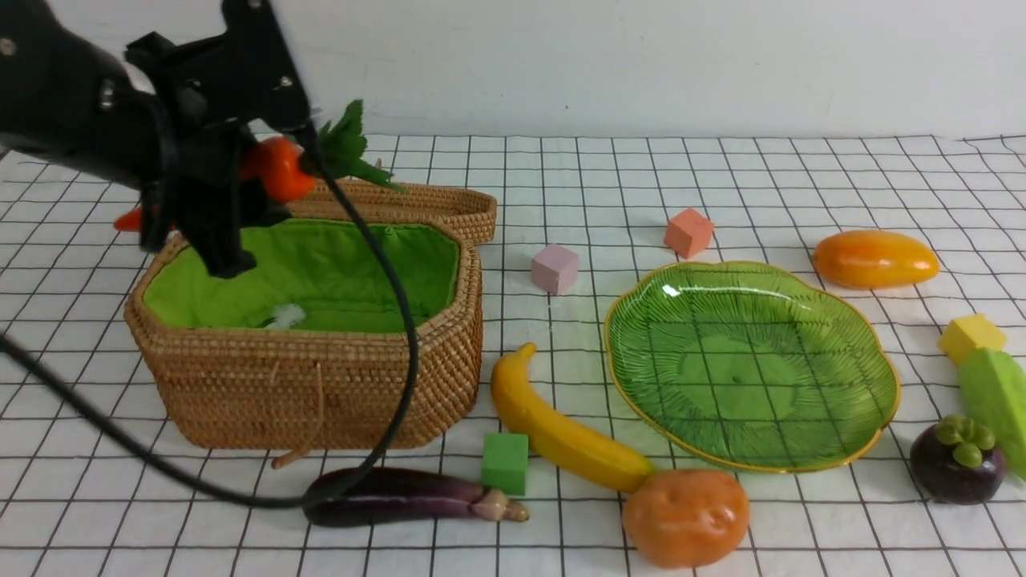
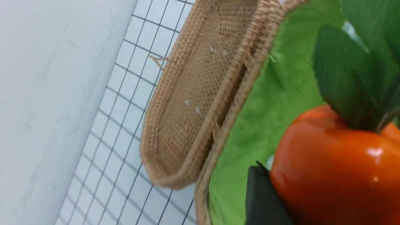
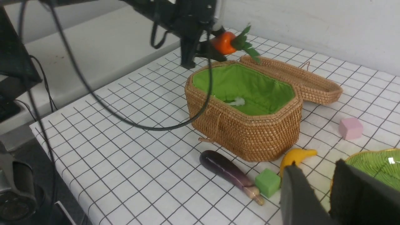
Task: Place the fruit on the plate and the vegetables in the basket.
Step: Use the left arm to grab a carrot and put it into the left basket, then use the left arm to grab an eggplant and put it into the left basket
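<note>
My left gripper [image 1: 244, 200] is shut on the red-orange carrot [image 1: 280, 168] and holds it above the back left rim of the open wicker basket [image 1: 321, 385]; the carrot fills the left wrist view [image 2: 331, 175]. The basket's green lining holds only a white scrap. My right gripper [image 3: 317, 165] is open and empty, held high outside the front view. The green plate [image 1: 753, 369] is bare. The banana [image 1: 561, 433], potato [image 1: 685, 517], eggplant [image 1: 401, 497], mango [image 1: 874, 258], mangosteen [image 1: 958, 463] and light green vegetable [image 1: 998, 393] lie on the cloth.
Foam cubes lie about: pink [image 1: 555, 268], salmon [image 1: 688, 232], yellow [image 1: 971, 336], green [image 1: 505, 463] between eggplant and banana. The basket lid [image 1: 433, 204] lies open behind it. The left arm's black cable [image 1: 401, 320] hangs across the basket's front to the eggplant.
</note>
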Robot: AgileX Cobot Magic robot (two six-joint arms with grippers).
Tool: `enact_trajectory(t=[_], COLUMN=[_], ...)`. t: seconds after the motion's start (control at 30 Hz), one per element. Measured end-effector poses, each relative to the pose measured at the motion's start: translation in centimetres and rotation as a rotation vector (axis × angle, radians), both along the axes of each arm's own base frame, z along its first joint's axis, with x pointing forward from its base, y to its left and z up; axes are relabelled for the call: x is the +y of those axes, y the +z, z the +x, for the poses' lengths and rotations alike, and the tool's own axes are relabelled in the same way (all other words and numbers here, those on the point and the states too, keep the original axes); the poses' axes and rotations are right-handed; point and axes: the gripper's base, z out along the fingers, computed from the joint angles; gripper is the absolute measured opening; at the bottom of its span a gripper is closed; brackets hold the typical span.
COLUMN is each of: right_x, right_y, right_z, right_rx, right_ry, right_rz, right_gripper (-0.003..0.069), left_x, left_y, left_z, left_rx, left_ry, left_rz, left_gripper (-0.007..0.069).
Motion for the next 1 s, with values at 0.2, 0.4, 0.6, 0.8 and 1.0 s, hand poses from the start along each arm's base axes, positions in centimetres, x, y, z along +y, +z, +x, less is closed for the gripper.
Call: enact_trajectory(t=[0.2,0.4,0.6,0.8,1.0], right_x=[0.1,0.1,0.1,0.1,0.1], right_y=[-0.3,-0.3,-0.3,-0.3,-0.5], right_z=[-0.2,-0.2,-0.2,-0.2,-0.3], right_rx=[0.026,0.028,0.028,0.026,0.043], right_ry=[0.018,0.02,0.019,0.018,0.031], right_rz=[-0.019,-0.02,-0.02,-0.019,-0.034], right_gripper=[0.0196,0.0196,0.0196,0.0196,0.0196], left_x=[-0.8,-0.9,-0.6,-0.8,-3.5], left_y=[-3.1,-3.0,-1.5,1.2,2.0], left_z=[2.5,2.4,0.6,-2.2,-6.3], left_rx=[0.044,0.048,0.103,0.222,0.42], left_ry=[0.004,0.001,0.005,0.249,0.246], left_rz=[-0.009,-0.013,-0.03,-0.377,-0.411], left_gripper=[0.0365,0.0564,0.0635,0.0323,-0.0013])
